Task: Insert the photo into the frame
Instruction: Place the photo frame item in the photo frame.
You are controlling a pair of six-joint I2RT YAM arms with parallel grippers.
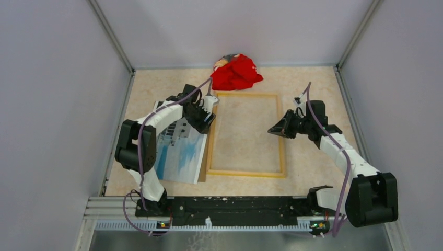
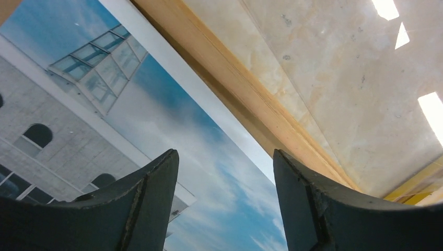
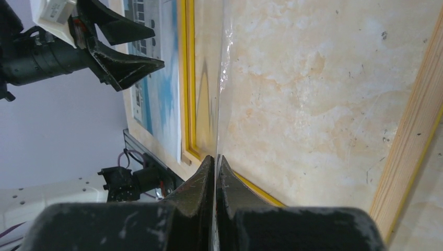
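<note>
Beige marbled table (image 1: 313, 157) carried three things directly. Frame (image 1: 245, 172) lay flat approx. centre, tabletop showing thru its opening. Brown panel (image 1: 205, 168) lay flat just left of it, right edge along frame's left rail; photo (image 1: 180, 154) lay pic-side up on the panel. Crumpled red cloth (image 1: 237, 73) sat at far edge, near frame's far-left corner.

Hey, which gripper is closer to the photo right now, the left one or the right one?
Left. The left gripper hovers open right above the photo, by the frame's left rail. The right gripper is shut at the frame's right side, across the frame from the photo.
</note>
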